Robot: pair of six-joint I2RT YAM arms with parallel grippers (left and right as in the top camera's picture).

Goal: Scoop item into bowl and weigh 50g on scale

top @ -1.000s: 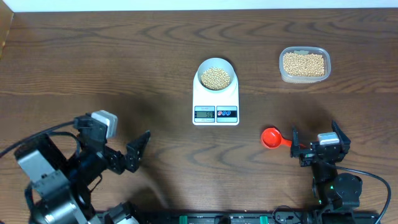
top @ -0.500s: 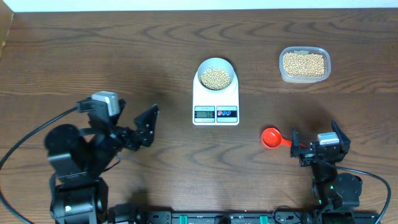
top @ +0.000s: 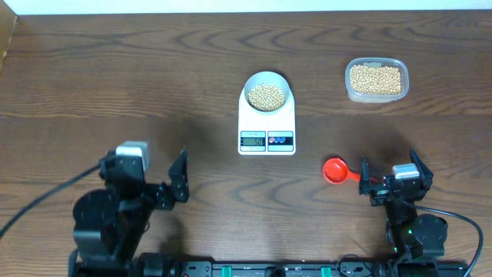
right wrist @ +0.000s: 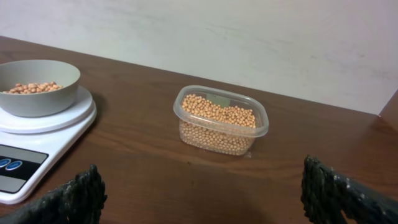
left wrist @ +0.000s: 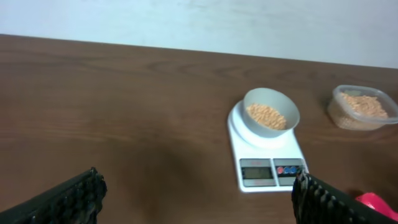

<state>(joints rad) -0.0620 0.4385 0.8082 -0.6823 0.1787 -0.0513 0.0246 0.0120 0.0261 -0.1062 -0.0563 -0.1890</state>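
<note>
Digits on the scale [top: 267, 125] display are too blurry to read in any view. The bowl [top: 267, 75] of beans [top: 267, 96] sits on it, upper middle of the desk [top: 115, 69], with a clear container [top: 375, 98] at upper right. Only the overhead shows the whole red scoop [top: 336, 170] beside the right tool [top: 389, 165]; the left wrist view catches just a sliver. The left tool [top: 173, 185] and the right one both gape wide, holding nothing.

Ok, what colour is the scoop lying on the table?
The scoop is bright red; the overhead view shows it best.
</note>
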